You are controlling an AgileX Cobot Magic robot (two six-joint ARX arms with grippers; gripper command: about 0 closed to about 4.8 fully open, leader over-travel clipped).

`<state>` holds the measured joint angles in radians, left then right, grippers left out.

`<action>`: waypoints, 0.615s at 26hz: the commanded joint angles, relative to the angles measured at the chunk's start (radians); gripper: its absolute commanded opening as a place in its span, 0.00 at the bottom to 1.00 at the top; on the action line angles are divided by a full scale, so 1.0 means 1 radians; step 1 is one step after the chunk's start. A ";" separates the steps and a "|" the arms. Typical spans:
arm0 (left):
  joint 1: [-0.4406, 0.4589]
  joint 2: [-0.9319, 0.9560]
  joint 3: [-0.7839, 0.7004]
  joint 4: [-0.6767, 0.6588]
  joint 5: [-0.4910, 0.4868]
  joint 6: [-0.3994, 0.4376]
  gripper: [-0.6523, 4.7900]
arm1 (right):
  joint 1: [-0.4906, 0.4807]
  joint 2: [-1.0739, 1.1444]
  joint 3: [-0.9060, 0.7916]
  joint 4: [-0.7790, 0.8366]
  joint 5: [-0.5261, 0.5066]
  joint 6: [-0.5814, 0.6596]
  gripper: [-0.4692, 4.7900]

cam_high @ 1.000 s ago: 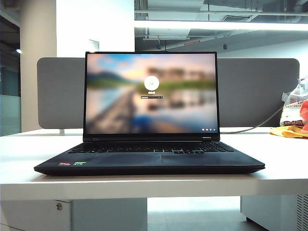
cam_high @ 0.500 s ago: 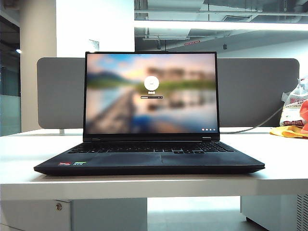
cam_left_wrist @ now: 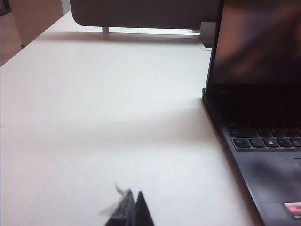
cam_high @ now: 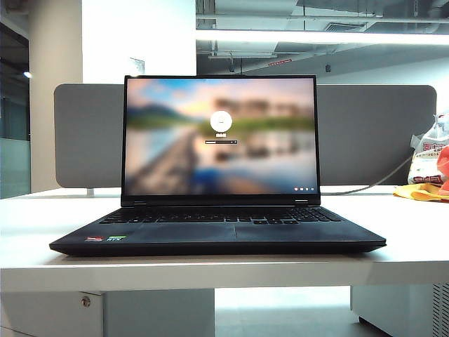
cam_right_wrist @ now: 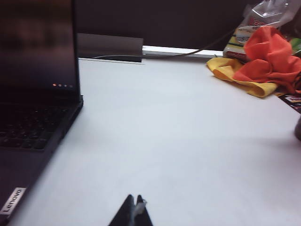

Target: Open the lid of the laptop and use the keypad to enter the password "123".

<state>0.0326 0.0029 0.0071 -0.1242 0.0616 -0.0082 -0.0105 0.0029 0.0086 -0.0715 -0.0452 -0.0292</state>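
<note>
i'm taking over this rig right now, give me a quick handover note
Left gripper: shut, empty, over bare table left of the laptop.
Right gripper: shut, empty, over the table right of the laptop.
Laptop: centred on the table, lid upright, login screen lit.
Done: lid open.
Left: whether "123" has been typed on the keypad cannot be read off the screen; neither gripper is at the keys.

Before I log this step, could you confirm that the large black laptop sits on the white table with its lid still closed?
Not quite: the large black laptop sits on the white table, but its lid stands open, the screen showing a login page in the exterior view.
</note>
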 commanded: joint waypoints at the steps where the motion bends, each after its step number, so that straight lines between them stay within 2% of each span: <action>1: 0.001 0.000 0.000 0.005 0.006 0.000 0.11 | -0.001 0.000 -0.003 0.016 0.025 -0.006 0.07; 16: 0.001 0.000 0.000 0.005 0.006 0.000 0.11 | -0.002 0.000 -0.003 -0.002 0.024 -0.005 0.07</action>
<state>0.0326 0.0029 0.0071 -0.1242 0.0616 -0.0082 -0.0113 0.0029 0.0086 -0.0875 -0.0227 -0.0319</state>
